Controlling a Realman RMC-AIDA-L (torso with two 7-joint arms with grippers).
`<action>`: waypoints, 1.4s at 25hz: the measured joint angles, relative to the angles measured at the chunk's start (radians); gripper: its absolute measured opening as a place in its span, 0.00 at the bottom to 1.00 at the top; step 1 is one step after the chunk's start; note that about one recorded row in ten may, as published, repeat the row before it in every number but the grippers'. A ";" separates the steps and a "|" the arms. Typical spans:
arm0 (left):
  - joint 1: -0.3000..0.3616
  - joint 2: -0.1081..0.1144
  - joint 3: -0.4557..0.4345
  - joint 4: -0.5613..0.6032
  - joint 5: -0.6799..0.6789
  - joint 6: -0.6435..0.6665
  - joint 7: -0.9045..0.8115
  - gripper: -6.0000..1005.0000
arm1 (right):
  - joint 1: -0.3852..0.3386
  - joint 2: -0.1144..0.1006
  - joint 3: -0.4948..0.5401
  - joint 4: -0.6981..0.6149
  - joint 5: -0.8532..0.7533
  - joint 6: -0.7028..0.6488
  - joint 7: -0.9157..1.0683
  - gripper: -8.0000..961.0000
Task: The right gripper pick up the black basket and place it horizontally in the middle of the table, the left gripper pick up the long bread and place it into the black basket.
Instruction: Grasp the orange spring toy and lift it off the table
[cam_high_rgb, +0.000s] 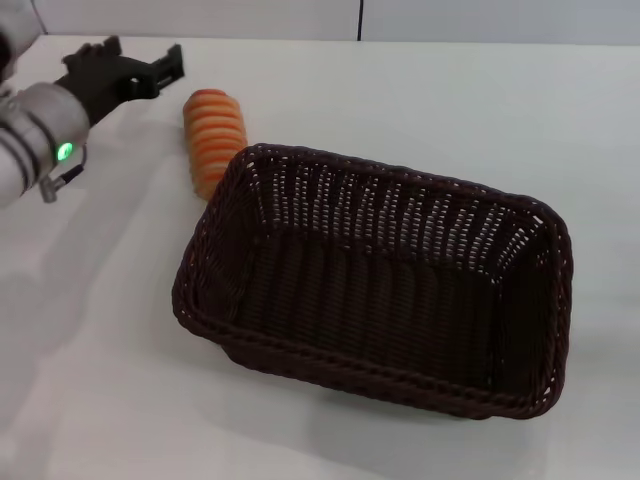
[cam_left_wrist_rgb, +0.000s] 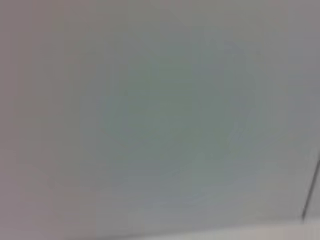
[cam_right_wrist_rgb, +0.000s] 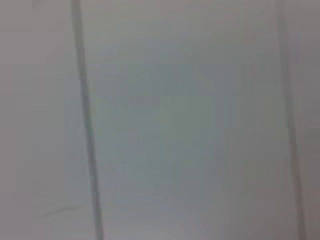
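Observation:
The black basket (cam_high_rgb: 375, 280) stands lengthwise across the middle of the white table (cam_high_rgb: 450, 110), open side up and empty. The long bread (cam_high_rgb: 213, 135) lies on the table just beyond the basket's far left corner, its near end touching or close to the rim. My left gripper (cam_high_rgb: 143, 60) is at the far left, above the table and a short way left of the bread, open and empty. The right gripper is out of view. Both wrist views show only a blurred grey surface.
The table's far edge runs along the top of the head view, with a grey wall (cam_high_rgb: 300, 15) behind it. White tabletop shows to the right of the basket and in front of it.

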 joint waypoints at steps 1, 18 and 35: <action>-0.002 0.000 -0.016 -0.053 0.024 -0.100 0.005 0.85 | 0.000 0.000 0.000 0.000 0.000 0.000 0.000 0.86; -0.225 -0.189 -0.429 -0.100 -0.050 -0.883 0.494 0.85 | 0.021 -0.001 -0.005 0.132 0.015 0.144 0.085 0.85; -0.295 -0.191 -0.422 0.051 -0.073 -0.830 0.547 0.76 | 0.033 -0.004 -0.004 0.131 0.007 0.138 0.082 0.85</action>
